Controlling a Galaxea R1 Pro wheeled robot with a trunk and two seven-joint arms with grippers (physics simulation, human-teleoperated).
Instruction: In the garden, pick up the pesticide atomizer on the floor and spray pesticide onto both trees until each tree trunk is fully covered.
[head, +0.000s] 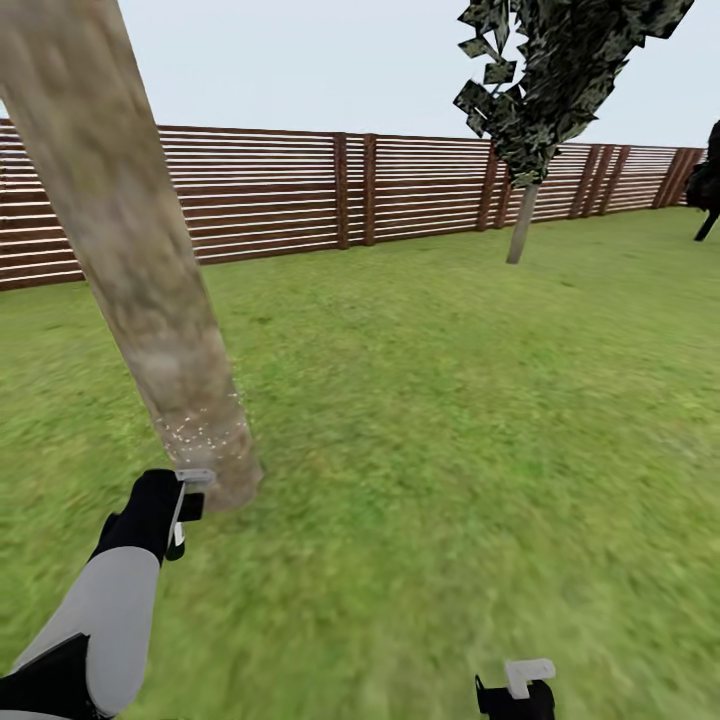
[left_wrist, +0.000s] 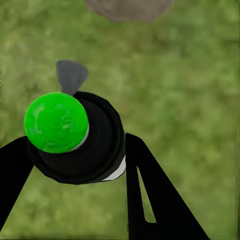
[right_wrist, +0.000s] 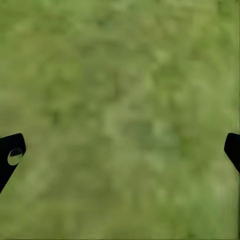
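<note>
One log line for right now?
left gripper: shut on atomizer | trunk: specks at base only | right gripper: open, over grass

Fenced garden: green lawn (head: 450, 420), brown slat fence (head: 270, 190), tree trunk (head: 130, 250), open sky.

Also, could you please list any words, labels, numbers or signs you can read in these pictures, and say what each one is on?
None: no readable text in any view.
Atomizer in the left gripper: a green cap and a small white patch, no letters visible.
Trunk, fence, grass: no writing or signs.
Right gripper: open over grass, no markings legible.
</note>
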